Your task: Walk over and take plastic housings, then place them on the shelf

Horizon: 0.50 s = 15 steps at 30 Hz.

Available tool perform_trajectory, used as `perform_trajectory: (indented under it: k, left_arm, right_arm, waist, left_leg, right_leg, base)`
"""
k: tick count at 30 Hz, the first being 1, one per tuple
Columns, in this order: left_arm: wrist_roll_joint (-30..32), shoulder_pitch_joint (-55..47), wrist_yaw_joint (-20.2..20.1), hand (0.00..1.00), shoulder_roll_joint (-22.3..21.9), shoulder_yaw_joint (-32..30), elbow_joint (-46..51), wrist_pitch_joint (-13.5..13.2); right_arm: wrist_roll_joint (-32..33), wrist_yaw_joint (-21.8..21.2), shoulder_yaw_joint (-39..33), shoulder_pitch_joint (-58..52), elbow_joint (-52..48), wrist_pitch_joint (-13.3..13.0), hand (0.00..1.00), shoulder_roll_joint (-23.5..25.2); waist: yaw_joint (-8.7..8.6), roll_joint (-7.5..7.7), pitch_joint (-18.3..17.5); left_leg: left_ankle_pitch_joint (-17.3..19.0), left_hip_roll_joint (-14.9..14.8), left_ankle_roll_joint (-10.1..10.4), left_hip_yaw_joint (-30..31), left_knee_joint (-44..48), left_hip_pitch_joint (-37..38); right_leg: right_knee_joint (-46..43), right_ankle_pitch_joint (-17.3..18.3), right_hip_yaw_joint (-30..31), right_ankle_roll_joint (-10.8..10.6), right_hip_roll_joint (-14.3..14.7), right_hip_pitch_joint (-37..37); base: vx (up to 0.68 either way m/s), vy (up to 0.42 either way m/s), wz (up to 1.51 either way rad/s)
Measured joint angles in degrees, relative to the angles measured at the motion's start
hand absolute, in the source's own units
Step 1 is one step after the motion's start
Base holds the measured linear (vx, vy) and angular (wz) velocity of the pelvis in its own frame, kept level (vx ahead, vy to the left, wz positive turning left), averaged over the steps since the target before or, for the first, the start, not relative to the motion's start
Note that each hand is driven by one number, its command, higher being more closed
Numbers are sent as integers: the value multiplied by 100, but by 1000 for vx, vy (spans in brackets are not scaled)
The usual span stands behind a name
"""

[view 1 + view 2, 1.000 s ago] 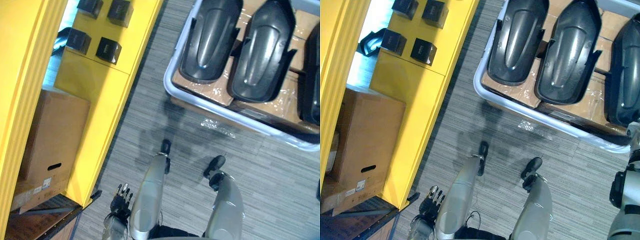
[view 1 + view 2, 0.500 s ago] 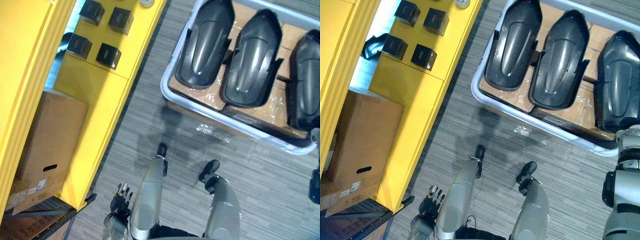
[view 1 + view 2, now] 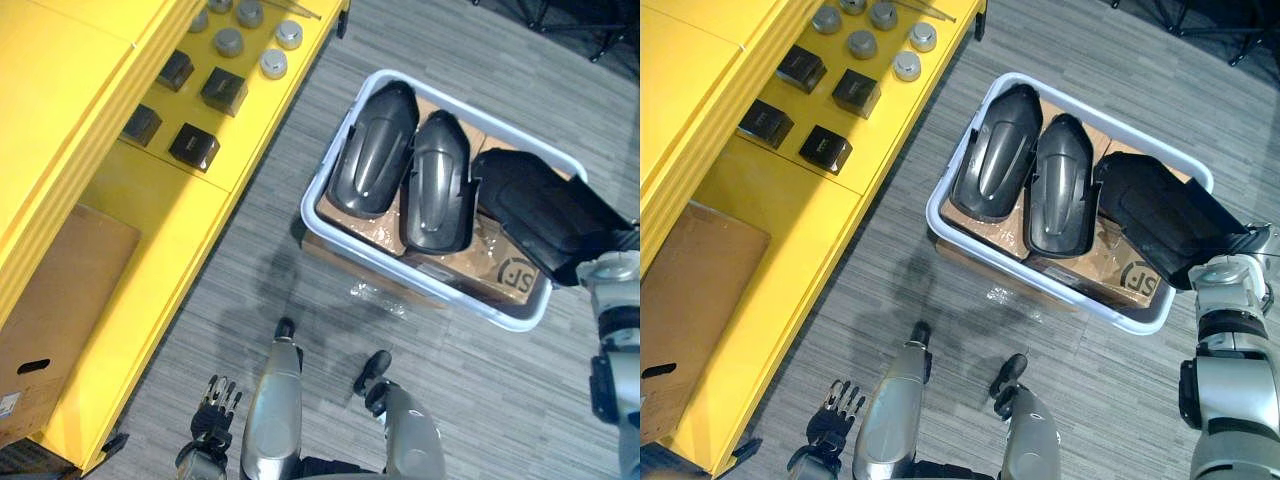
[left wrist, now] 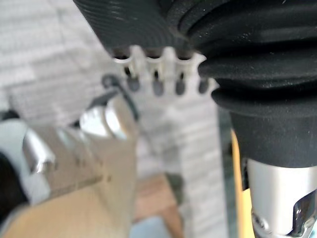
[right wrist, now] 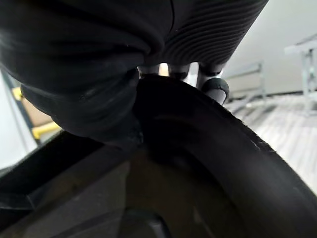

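Now my right hand (image 5: 214,88) curls over the rim of a dark plastic housing (image 3: 1150,222) at three o'clock in the white bin (image 3: 1080,300), while my left hand (image 3: 835,405) hangs loose-fingered and holds nothing.

The third dark plastic housing (image 3: 1155,220), tilted at the right end of the white plastic tub (image 3: 1140,141), is held by its rim in the right hand (image 5: 213,29). The left edge cuts off the brown cardboard box (image 3: 690,300) beneath the yellow shelf (image 3: 790,200).
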<state>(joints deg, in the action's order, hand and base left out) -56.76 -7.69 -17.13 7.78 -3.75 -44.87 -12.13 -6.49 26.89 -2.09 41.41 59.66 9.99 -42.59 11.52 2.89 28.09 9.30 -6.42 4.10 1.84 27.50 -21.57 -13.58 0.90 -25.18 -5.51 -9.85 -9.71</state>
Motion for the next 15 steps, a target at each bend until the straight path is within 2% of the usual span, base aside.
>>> perform_trajectory:
  k: [4, 6, 9, 11, 15]
  left_arm:
    - [-194, -159, 10, 0, 169, -30, 1022, -1]
    - [-354, -157, 12, 0, 214, -144, 1647, 26]
    - [-513, -78, 83, 0, 264, -217, 2251, 264]
    - [-517, -25, 147, 0, 271, -218, 2391, 431]
    - [-245, 351, 366, 0, 259, 5, 2611, 784]
  right_arm:
    - [-105, 209, -145, -516, -1041, 45, 100, 168]
    - [-124, 274, -310, -723, -1437, 61, 100, 373]
    - [-367, 454, -583, -881, -1841, 173, 100, 649]
    - [-529, 473, -626, -953, -2133, 229, 100, 780]
    - [-907, 518, -626, -1147, -2879, 284, 100, 943]
  waist:
    - [-32, 199, -27]
    - [-130, 347, -173]
    - [-226, 491, -345]
    - [-287, 526, -518]
    - [-327, 477, -929]
  left_leg:
    - [-61, 10, 34, -164, -365, 514]
    - [-75, 17, 56, -235, -525, 718]
    - [-80, 7, 66, -336, -681, 942]
    - [-80, 15, 66, -440, -775, 1085]
    - [-80, 10, 66, -602, -941, 1354]
  right_leg:
    - [372, -132, 27, -24, 3, 440]
    - [523, -152, 50, -47, 14, 602]
    - [809, -258, 121, -30, 89, 815]
    - [954, -299, 176, -54, 94, 931]
    - [1190, -427, 307, -26, 99, 1118]
  base:
    - [64, -5, -9]
    - [77, -11, -7]
    - [111, -21, -12]
    - [89, -6, -17]
    - [70, 33, -19]
